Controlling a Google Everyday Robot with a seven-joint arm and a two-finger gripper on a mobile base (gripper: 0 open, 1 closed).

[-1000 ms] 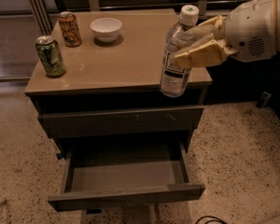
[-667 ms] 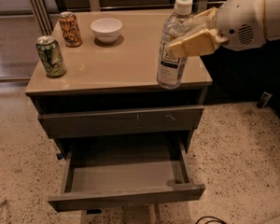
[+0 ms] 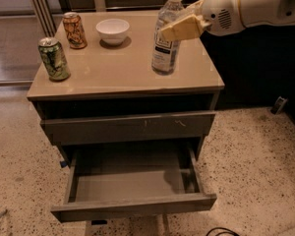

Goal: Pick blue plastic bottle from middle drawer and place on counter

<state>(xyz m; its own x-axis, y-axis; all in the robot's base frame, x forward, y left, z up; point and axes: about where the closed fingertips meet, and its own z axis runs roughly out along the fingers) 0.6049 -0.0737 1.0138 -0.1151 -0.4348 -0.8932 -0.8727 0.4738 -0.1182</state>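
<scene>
We see a small clear plastic bottle (image 3: 164,48) with a white screw cap and pale, dark-banded label held upright above the right half of the glossy tan counter (image 3: 118,68). The white robot gripper (image 3: 169,29) reaches in over the counter's right edge, its tan fingers (image 3: 183,26) clamped on the bottle's upper body. At the counter's back sits a round white bowl (image 3: 112,31), with an orange drink can (image 3: 74,30) beside it and a green can (image 3: 53,58) near the counter's left edge. Below the counter, the plain-fronted grey-brown wooden drawer (image 3: 132,208) is pulled open, showing only its bare floor.
</scene>
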